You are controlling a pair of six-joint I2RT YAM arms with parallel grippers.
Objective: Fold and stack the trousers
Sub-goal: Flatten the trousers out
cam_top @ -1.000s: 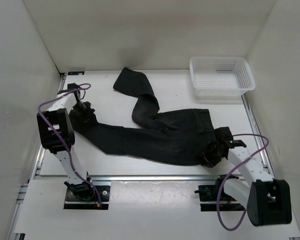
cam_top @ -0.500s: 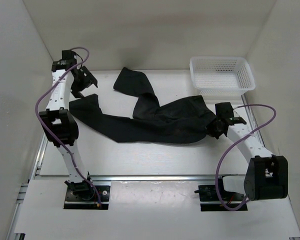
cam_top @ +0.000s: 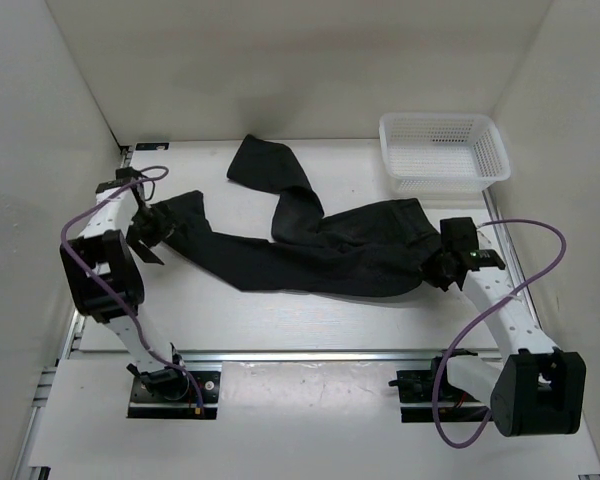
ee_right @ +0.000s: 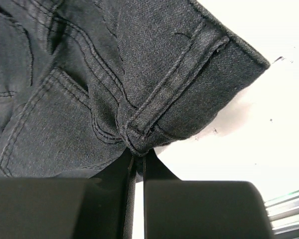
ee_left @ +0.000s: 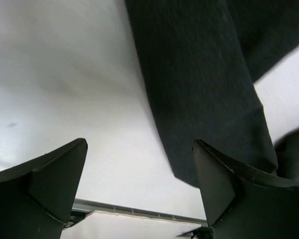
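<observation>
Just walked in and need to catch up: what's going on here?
Two arms are handling black trousers spread across the table. The right end effector is pinched shut on the waistband. The left end effector is open at a leg hem, gripping nothing. Nothing is folded yet.

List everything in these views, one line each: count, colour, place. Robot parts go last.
trousers: 1, black, spread across the middle of the table, one leg bending toward the far edge
basket: 1, white mesh, far right corner of the table
table: 1, white, under everything
cables: 2, purple, one looping off each arm
arms: 2, white with black joints, bases at the near edge
left hand: 1, black, open by a leg hem on the left, gripping nothing
right hand: 1, black, shut on the trousers' waistband on the right
</observation>
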